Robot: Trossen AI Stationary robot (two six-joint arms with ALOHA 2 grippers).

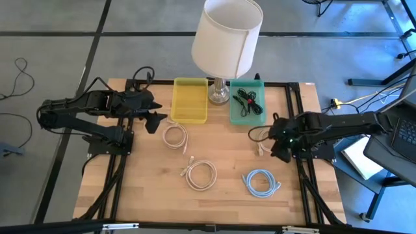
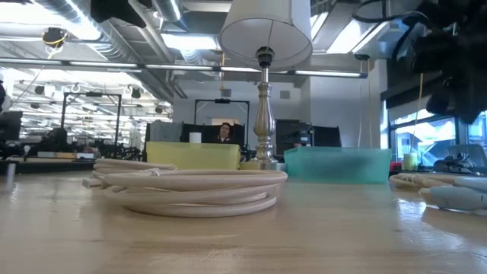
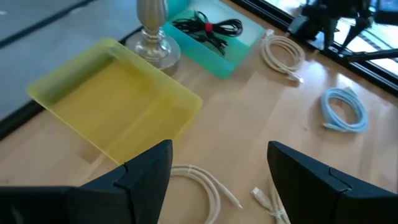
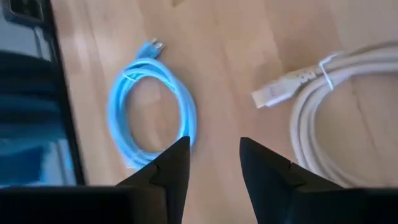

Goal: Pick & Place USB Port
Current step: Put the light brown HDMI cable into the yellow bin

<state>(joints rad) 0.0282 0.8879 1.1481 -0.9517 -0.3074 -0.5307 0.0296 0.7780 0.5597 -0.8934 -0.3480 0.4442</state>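
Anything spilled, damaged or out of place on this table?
Nothing stands out. The coiled cables lie neatly on the table, the black cable sits inside the teal bin, and the yellow bin is empty and square.

An open-plan office or lab: exposed ceiling ducts (image 2: 76, 57) and strip lights, rows of desks with monitors (image 2: 217, 114), a person seated behind the wooden table (image 1: 221, 188).
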